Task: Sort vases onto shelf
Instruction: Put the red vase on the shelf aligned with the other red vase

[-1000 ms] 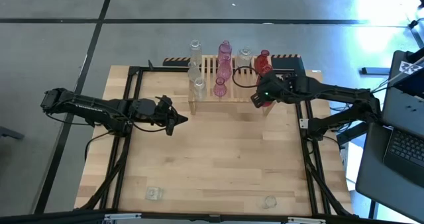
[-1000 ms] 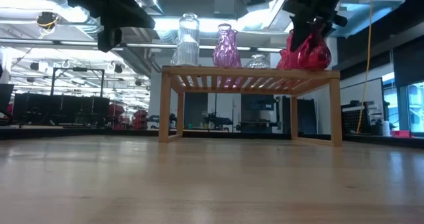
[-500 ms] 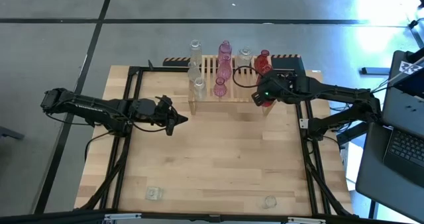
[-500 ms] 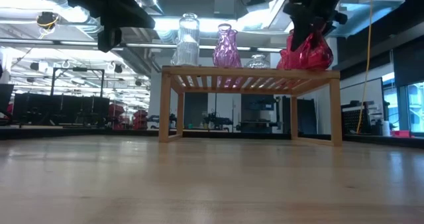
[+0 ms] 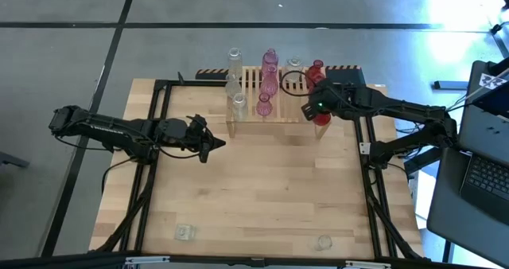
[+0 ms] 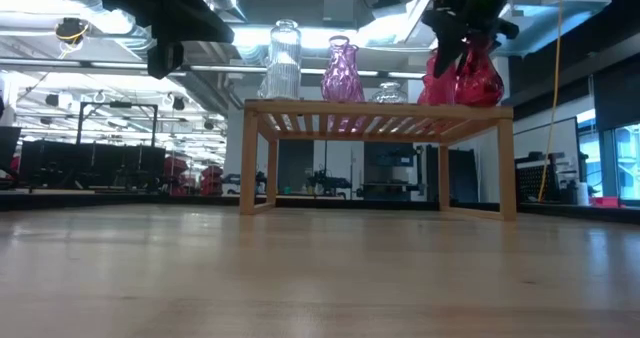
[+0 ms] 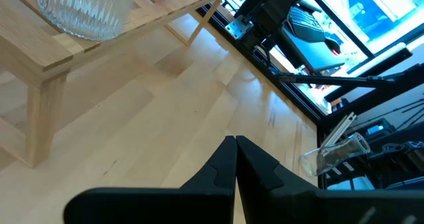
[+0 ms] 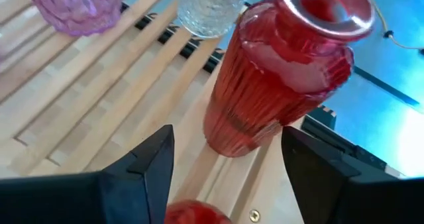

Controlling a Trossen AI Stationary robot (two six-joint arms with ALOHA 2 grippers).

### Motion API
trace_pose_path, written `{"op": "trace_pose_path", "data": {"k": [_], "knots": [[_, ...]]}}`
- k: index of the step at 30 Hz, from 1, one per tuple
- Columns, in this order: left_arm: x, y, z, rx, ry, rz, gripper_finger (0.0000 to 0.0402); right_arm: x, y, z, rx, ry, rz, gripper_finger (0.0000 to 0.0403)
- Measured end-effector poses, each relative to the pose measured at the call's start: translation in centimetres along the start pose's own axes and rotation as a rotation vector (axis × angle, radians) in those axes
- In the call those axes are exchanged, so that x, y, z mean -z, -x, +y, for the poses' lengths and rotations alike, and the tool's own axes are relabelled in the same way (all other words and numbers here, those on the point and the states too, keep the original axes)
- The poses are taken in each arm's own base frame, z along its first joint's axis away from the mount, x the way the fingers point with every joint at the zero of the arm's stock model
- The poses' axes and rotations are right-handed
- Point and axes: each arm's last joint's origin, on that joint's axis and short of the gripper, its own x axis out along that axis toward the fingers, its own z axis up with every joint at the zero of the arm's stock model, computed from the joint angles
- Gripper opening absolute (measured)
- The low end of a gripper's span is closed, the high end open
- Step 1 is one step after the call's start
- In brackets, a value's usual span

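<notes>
Right gripper (image 5: 311,110) shifted back along shelf (image 5: 253,102), released, red vase (image 8: 278,78) ahead, left gripper (image 5: 216,145) clenched

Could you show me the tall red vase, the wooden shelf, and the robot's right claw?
red vase (image 8: 265,91), right wrist view, ribbed body
shelf (image 6: 380,109), low view, front rail
right gripper (image 8: 222,168), right wrist view, between fingertips
</notes>
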Motion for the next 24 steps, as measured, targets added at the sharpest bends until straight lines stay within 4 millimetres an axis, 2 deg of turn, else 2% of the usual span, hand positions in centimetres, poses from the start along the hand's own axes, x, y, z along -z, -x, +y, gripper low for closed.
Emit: {"op": "trace_pose_path", "data": {"k": [24], "knots": [[0.01,0.00,0.01,0.000,0.000,0.000,0.0000,-0.08,0.04,0.07,-0.005,-0.002,-0.008,0.0227]]}}
